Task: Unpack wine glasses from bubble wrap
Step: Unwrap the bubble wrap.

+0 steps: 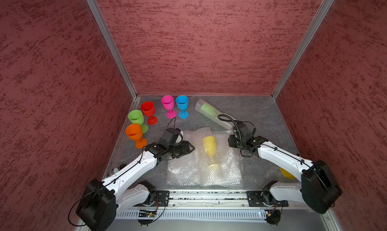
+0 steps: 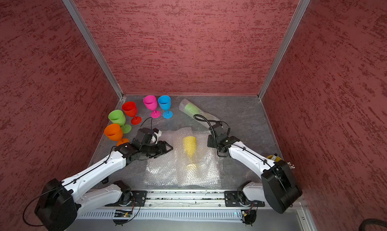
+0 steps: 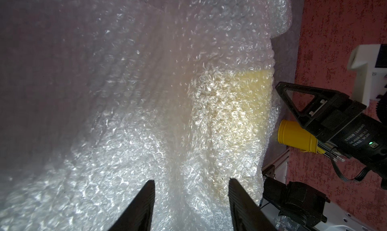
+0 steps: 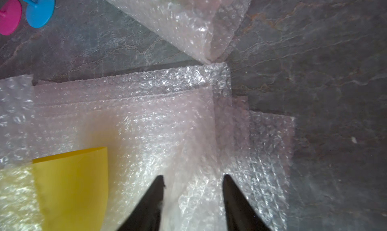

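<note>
A yellow wine glass [image 1: 209,146] [image 2: 189,146] lies on its side on a stack of bubble wrap [image 1: 188,173] mid-table. Its bowl is only partly bare, while wrap covers its stem and foot. My left gripper [image 1: 188,150] [image 3: 191,180] is open at the wrap's left edge, with only wrap ahead of its fingers. At the stack's far right corner, my right gripper [image 1: 231,143] [image 4: 192,176] is open over the sheets, beside the yellow bowl [image 4: 71,188]. A light green glass in a bubble wrap sleeve [image 1: 209,111] lies at the back right.
Upright glasses stand at the back left: orange [image 1: 134,133], green [image 1: 136,118], red [image 1: 148,109], pink [image 1: 167,103] and blue [image 1: 182,103]. A small yellow cup [image 1: 288,174] sits behind the right arm near the right wall. Red walls close in three sides.
</note>
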### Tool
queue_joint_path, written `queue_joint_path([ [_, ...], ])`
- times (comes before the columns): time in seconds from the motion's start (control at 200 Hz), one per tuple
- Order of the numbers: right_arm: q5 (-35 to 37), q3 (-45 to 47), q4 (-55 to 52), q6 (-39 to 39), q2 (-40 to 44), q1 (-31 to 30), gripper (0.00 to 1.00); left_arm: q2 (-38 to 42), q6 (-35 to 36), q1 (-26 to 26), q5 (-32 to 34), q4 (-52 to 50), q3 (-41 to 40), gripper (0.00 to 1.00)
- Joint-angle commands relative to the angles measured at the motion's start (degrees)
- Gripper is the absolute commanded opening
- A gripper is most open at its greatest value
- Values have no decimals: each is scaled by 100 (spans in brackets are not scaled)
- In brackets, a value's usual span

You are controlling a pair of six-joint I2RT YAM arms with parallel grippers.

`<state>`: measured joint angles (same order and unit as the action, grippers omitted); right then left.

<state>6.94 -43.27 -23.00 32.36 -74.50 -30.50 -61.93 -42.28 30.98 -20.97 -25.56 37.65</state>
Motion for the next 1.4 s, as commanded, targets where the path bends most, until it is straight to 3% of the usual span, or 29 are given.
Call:
queue_joint_path([
  [0.0,459,-242,-153,-64,396,27,75,166,181,-65,-30,-152,186,59],
  [0.035,543,-260,-205,-109,539,27,78,197,189,-81,-30,-183,197,60],
  [0.06,643,-295,-254,-126,638,31,86,223,202,-97,-30,-198,203,60],
  [0.125,850,-370,-372,-205,860,31,92,258,234,-141,-45,-247,228,60],
  [0.24,1202,-481,-553,-312,1169,31,91,325,281,-180,-52,-338,285,61],
  [0.281,1122,-463,-530,-361,1320,21,84,354,293,-180,-50,-369,304,62],
  [0.321,746,-335,-347,-426,1526,2,70,379,336,-180,-48,-427,350,62],
  [0.381,-67,-19,81,-310,1772,-26,37,402,406,-174,-41,-521,437,62],
  [0.426,-633,184,336,-139,1816,-46,19,423,458,-178,-29,-601,505,62],
  [0.541,-1369,618,925,274,1768,-278,1,473,586,-180,49,-805,635,63],
  [0.957,-1433,318,1297,455,96,-1549,1,1171,744,-544,320,-1542,1187,63],
  [1.287,-1860,-760,1929,815,-843,-2461,2,1778,853,-839,422,-2053,1770,65],
  [1.393,-2075,-1343,2260,907,-1640,-2632,7,1868,853,-848,486,-2133,1834,65],
])
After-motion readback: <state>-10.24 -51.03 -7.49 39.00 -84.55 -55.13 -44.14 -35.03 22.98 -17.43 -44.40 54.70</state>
